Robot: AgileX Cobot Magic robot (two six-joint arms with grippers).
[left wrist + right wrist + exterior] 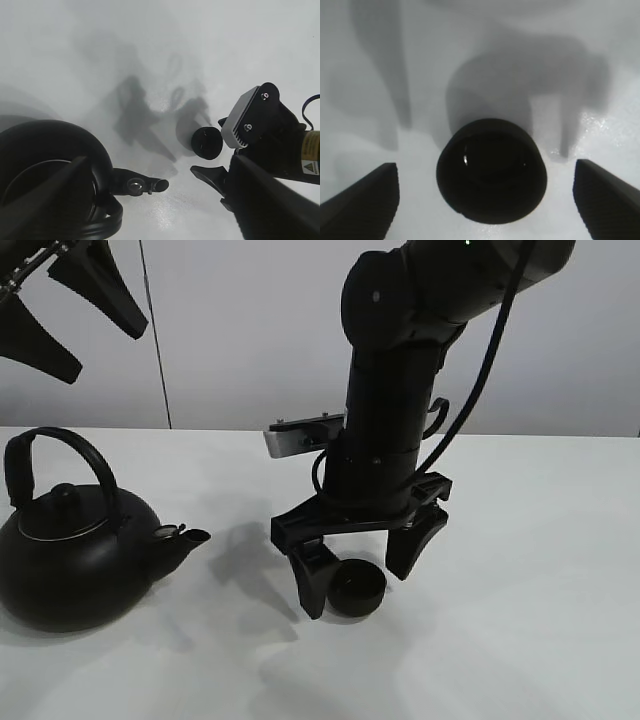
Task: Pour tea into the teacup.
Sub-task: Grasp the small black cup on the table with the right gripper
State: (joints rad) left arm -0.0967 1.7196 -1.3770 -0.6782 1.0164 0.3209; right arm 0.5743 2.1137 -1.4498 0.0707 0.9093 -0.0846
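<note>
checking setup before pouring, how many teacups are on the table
1. The teacup stands within the open right gripper, right of the teapot. No other shows.

Bright, diffuse light on the white worktop [520, 570]; soft, doubled shadows spread beyond the jaws, whose tips blur; faint speckled glare

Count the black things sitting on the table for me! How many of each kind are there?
teapot: 1
cup: 1
Total: 2
</note>
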